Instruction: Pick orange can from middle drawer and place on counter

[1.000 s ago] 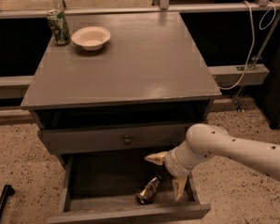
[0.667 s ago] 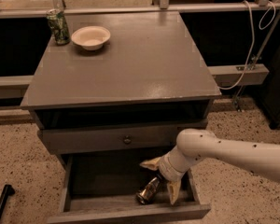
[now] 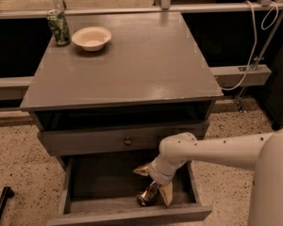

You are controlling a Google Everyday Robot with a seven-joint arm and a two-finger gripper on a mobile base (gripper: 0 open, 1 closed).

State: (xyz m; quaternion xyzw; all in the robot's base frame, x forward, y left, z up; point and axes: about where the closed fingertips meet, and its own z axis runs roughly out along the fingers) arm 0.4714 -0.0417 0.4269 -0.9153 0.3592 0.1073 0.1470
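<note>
The orange can lies on its side on the dark floor of the open middle drawer, near its front edge. My gripper reaches into the drawer from the right on a white arm. It is open, with one tan finger behind the can and the other just to its right. The can's upper end sits under the wrist, and I cannot tell whether a finger touches it. The grey counter is above.
A green patterned can and a pale bowl stand at the counter's back left. A shut drawer front with a small knob sits above the open drawer. Cables hang at the right. A black bar lies on the floor at the left.
My arm has moved left and lower into the drawer, bringing the open fingers closer around the can. The can has not moved.
</note>
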